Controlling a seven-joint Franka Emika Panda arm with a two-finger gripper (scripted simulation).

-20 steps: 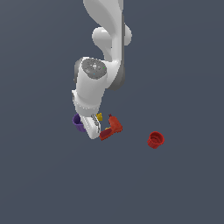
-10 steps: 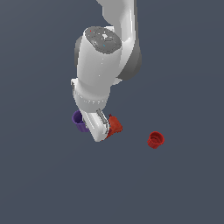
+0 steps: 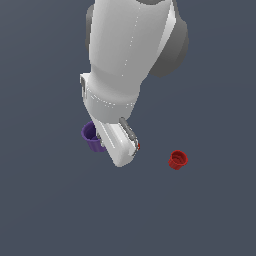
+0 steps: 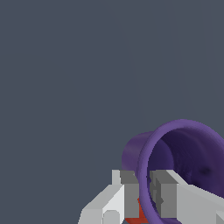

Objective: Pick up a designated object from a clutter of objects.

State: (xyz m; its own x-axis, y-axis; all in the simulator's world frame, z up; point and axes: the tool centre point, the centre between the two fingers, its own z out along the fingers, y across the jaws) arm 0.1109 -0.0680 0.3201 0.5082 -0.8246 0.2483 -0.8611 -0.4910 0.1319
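- Exterior view: the small round purple cup with the open top (image 3: 90, 136) sits just at the exterior view's left of the white arm's lower end, touching or all but touching it, with only its right edge hidden behind the white housing.
- From here I cannot tell whether the cup rests on the plain grey bench (image 3: 45, 200) or has already cleared it; no shadow or gap gives it away.
- The small red cup of like shape (image 3: 177, 159) stands well apart, toward the exterior view's right, untouched.
- A sliver of red (image 3: 138, 146) peeks out at the arm's edge; it may be part of another thing in the clutter, too little shows to say which.
- The arm hangs steeply down over the scene, its bulky white body filling the upper half and its wrist angled toward the purple cup; the end effector itself shows at the arm's lower end.
- Wrist view: the end effector (image 4: 144, 197) has one grey finger (image 4: 129, 194) outside the purple cup's rim and the other inside it, so the jaws straddle the wall and look clamped on it.
- The cup's mouth faces the camera, tipped relative to the wrist.
- My reading: the grasp is made; what is left is lifting the cup clear and showing it holds.
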